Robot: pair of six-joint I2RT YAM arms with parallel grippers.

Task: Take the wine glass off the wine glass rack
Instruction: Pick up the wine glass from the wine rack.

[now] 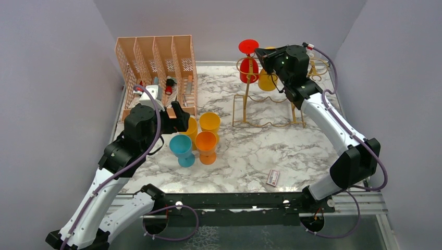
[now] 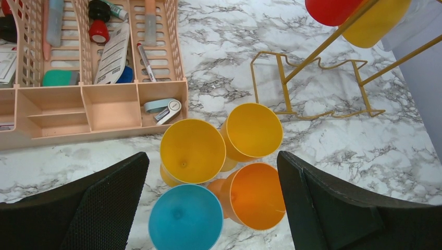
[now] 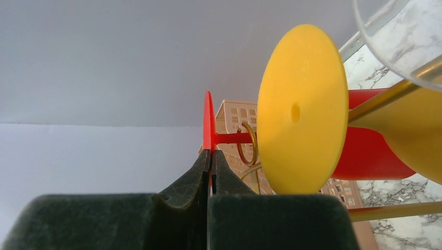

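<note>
Overhead, the wine glass rack (image 1: 245, 107) stands upper right, several hanging from it, among them the red wine glass (image 1: 248, 67) and a yellow glass (image 1: 267, 80); the left wrist view alone shows the left gripper (image 2: 212, 161) spread wide above four cups (image 2: 185, 219); the right wrist view alone, the right gripper (image 3: 210, 156) pinching the red foot (image 3: 208, 120).

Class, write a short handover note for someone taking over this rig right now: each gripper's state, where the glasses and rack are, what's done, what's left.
Left gripper: open, holding nothing, hovering above four glasses that stand on the table.
Right gripper: shut on the edge of the red glass's foot.
Red glass: hangs upside down, its stem in a hook of the rack. The yellow glass and clear glass are close beside it.
Done: red glass gripped.
Left: draw it out of the hook and clear of the rack, then probably set it down.
</note>
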